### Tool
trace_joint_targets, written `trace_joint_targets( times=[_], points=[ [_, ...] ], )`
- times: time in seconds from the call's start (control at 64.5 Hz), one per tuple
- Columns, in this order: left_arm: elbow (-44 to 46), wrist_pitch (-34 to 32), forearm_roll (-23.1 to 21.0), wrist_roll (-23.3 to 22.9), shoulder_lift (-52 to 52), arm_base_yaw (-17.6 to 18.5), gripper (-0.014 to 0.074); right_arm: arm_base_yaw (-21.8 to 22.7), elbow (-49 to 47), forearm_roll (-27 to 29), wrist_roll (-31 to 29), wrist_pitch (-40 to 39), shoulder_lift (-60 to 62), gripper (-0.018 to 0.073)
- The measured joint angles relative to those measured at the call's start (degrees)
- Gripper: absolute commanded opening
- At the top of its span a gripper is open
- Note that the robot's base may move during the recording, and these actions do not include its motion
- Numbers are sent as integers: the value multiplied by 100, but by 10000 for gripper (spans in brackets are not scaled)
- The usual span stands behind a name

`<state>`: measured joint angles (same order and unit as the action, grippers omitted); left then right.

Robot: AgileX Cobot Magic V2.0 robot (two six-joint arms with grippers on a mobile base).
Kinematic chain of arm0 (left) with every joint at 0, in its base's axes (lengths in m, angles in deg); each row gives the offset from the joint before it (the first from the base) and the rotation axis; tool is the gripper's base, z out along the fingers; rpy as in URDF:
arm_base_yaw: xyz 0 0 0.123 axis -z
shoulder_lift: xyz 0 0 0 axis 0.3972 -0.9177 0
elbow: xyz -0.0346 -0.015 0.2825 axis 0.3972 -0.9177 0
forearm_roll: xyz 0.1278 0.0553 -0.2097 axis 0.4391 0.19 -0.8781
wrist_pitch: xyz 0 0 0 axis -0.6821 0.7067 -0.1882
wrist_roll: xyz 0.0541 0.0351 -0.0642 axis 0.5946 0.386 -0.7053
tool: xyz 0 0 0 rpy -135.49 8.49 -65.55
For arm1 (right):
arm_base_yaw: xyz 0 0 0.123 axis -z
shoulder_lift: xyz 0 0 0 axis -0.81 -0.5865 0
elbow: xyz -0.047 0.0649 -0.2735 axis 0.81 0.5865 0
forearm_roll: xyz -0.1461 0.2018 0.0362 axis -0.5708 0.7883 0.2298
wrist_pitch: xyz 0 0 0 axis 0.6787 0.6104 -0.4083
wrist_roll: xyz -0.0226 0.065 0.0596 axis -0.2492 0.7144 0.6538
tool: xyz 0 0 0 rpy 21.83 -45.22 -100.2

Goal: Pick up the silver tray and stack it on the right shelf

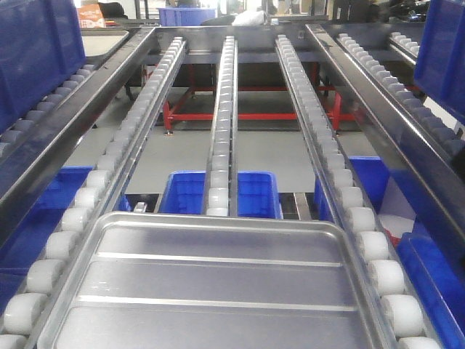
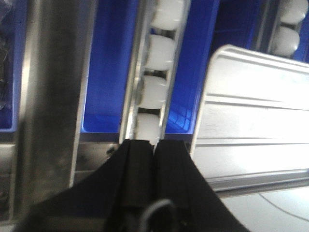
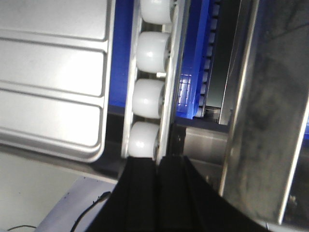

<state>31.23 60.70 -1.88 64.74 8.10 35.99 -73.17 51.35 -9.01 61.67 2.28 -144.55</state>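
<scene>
Front view: the silver tray (image 1: 218,291) lies at the near end of the roller rack (image 1: 224,109). It looks thin, stiff, light and slick, so I'd pinch its raised rim left and right. Left wrist view: left jaws together and empty, tray just to their right. Right wrist view: right jaws together too, tray just to their left.

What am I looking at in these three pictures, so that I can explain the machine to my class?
This is a two-armed robot. The wide picture looks forward from its body: a silver tray lies on a roller rack, with blue bins underneath. The other two pictures come from cameras on its wrists. Each shows a black claw at the bottom: the left gripper and the right gripper, both closed and holding nothing, with the tray off to one side.
</scene>
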Motion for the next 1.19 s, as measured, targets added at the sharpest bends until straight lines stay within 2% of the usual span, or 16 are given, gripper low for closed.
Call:
trace_joint_targets(
  times=[0.078, 0.155, 0.217, 0.326, 0.403, 0.45, 0.527, 0.652, 0.714, 0.791, 0.977, 1.194],
  points=[
    [39, -233, 209, -356, -115, 454, -94, 0, -71, 22, 119, -75, -278, 59],
    [124, -485, 745, -1188, -289, 997, -94, 0, -233, 36, 319, -47, -534, 59],
    [210, -606, 1484, -2091, -456, 1476, -94, -11, -387, 40, 507, -34, -795, 60],
    [439, -427, 3111, -3866, -824, 2274, -94, -178, -704, -61, 868, -164, -1159, 60],
    [601, -166, 3959, -4702, -1075, 2697, -94, -412, -927, -353, 1293, -280, -1419, 60],
    [695, -125, 4156, -4966, -1215, 2887, -94, -565, -1028, -549, 1540, -311, -1517, 60],
    [837, -125, 4254, -5146, -1395, 3092, -94, -823, -1170, -1117, 2231, -370, -1732, 60],
    [1046, -148, 4203, -5235, -1687, 3216, -94, -1090, -1429, -2128, 3464, -248, -2100, 60],
    [1094, -161, 4181, -5259, -1811, 3216, -94, -1193, -1530, -2426, 3739, -180, -2222, 60],
    [1115, -177, 4168, -5259, -1874, 3216, -94, -1315, -1583, -2635, 3906, -166, -2318, 57],
    [1119, -185, 4165, -5271, -1889, 3216, -94, -1633, -1605, -2702, 3990, -166, -2347, 57],
    [1119, -200, 4144, -5271, -1889, 3216, -94, -1667, -1605, -2610, 4005, -131, -2347, 57]
  ],
)
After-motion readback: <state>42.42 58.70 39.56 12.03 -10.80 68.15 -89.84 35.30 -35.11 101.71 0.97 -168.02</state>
